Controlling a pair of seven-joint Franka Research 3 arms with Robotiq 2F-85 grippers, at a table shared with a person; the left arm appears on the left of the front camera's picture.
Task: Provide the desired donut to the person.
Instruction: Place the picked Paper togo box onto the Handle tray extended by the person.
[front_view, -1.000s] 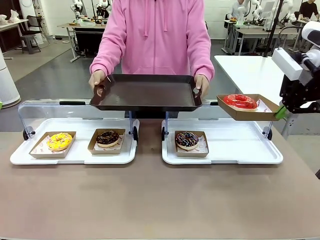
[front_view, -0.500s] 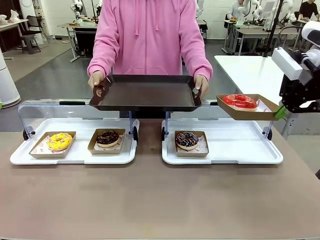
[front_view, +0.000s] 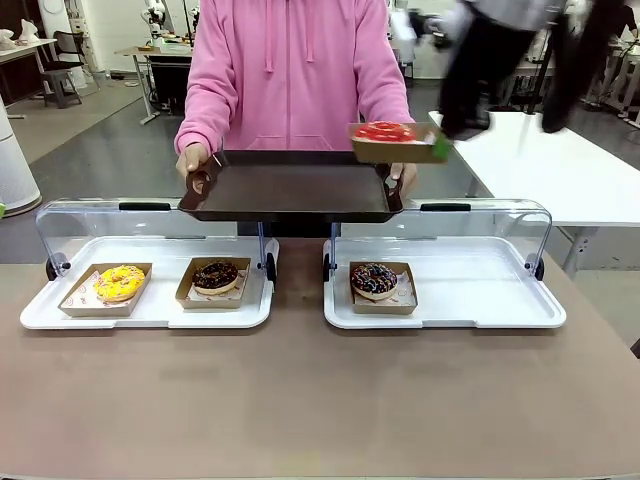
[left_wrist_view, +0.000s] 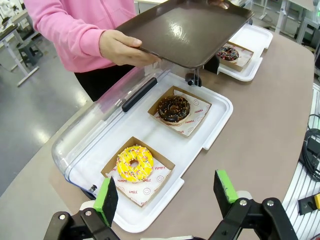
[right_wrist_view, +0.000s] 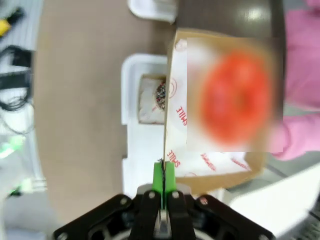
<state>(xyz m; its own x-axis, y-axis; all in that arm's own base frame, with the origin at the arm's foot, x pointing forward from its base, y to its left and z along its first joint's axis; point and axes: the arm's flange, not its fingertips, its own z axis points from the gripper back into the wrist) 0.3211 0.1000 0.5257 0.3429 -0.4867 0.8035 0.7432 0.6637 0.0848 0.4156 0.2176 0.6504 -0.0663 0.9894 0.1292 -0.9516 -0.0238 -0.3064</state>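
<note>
The person (front_view: 295, 70) in a pink hoodie stands at the far side and holds a dark serving tray (front_view: 290, 188) level with both hands. A red glazed donut (front_view: 385, 131) in a brown cardboard tray hangs just above the serving tray's right end. My right gripper (front_view: 440, 147), motion-blurred, is shut on that cardboard tray's right edge. In the right wrist view the gripper (right_wrist_view: 163, 175) pinches the cardboard rim and the red donut (right_wrist_view: 235, 97) is blurred. My left gripper (left_wrist_view: 166, 192) stands open over the table's near left, holding nothing.
Two white display trays with raised clear lids sit on the brown table. The left tray (front_view: 150, 315) carries a yellow donut (front_view: 119, 283) and a chocolate donut (front_view: 215, 275). The right tray (front_view: 480, 300) carries a sprinkled chocolate donut (front_view: 374, 280).
My right arm has swung left and upward with the red donut, from beside the right display tray's far corner to above the right end of the person's serving tray.
</note>
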